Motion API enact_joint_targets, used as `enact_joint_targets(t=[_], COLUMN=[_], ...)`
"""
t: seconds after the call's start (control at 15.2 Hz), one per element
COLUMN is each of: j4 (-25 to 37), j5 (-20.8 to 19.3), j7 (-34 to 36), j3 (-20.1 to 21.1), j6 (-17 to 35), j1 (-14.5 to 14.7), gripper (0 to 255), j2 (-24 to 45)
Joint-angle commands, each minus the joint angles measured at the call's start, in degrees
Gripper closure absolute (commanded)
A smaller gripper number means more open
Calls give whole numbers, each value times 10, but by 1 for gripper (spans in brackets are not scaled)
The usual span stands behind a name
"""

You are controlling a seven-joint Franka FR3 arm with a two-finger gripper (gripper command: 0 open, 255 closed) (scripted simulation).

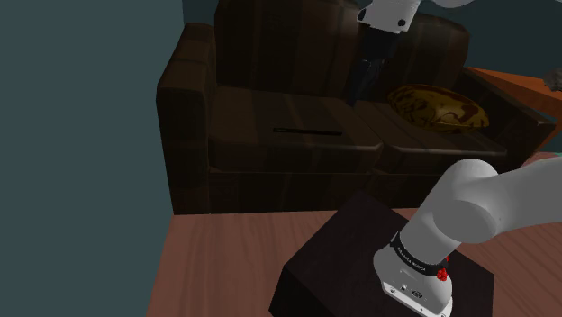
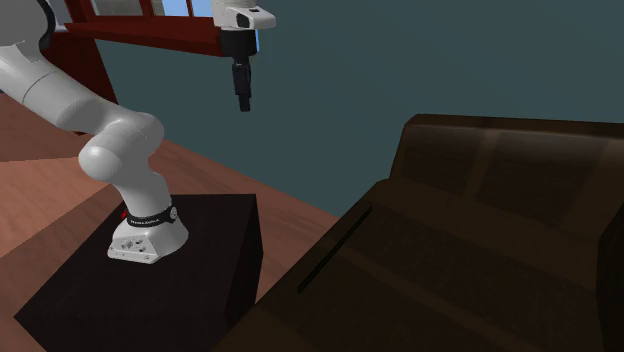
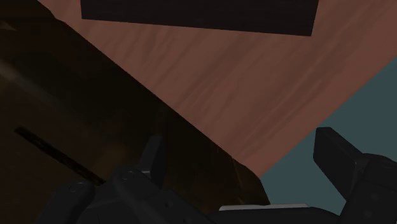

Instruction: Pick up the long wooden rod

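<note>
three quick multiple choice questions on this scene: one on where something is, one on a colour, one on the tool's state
1. Where does the rod lie?
A in a drawer
B on the seat of the sofa
C on a kitchen counter

2. What colour is the cushion on the sofa?
A plain white
B bright red
C mottled yellow-brown

3. How is the tool?
A open, holding nothing
B shut on the rod
C shut on the cushion

Answers:
1 B: the thin dark rod lies flat on the seat.
2 C: the cushion shows yellow-brown patches.
3 A: the fingers stand apart with nothing clasped, and the tool hangs above the sofa.
</note>
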Motion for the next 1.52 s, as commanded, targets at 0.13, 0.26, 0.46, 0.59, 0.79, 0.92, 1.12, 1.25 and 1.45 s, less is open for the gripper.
enact_joint_targets(t=[0.13, 0.26, 0.46, 0.59, 0.79, 0.92, 1.12, 1.25, 1.45], j4=[-17, -29, -41, -44, -40, -32, -14, 3, 35], j5=[-17, -34, -56, -68, -82, -86, -85, -78, -58], j7=[-47, -93, -162, -208, -276, -322, -392, -440, -516], j3=[-24, -48, -83, -107, -141, -163, -194, -213, -237], j6=[27, 55, 100, 130, 176, 206, 249, 276, 312], j1=[1, 3, 6, 8, 13, 18, 26, 33, 41], gripper=[0, 0, 0, 0, 0, 0, 0, 0, 0], j2=[11, 27, 59, 86, 133, 170, 230, 273, 343])
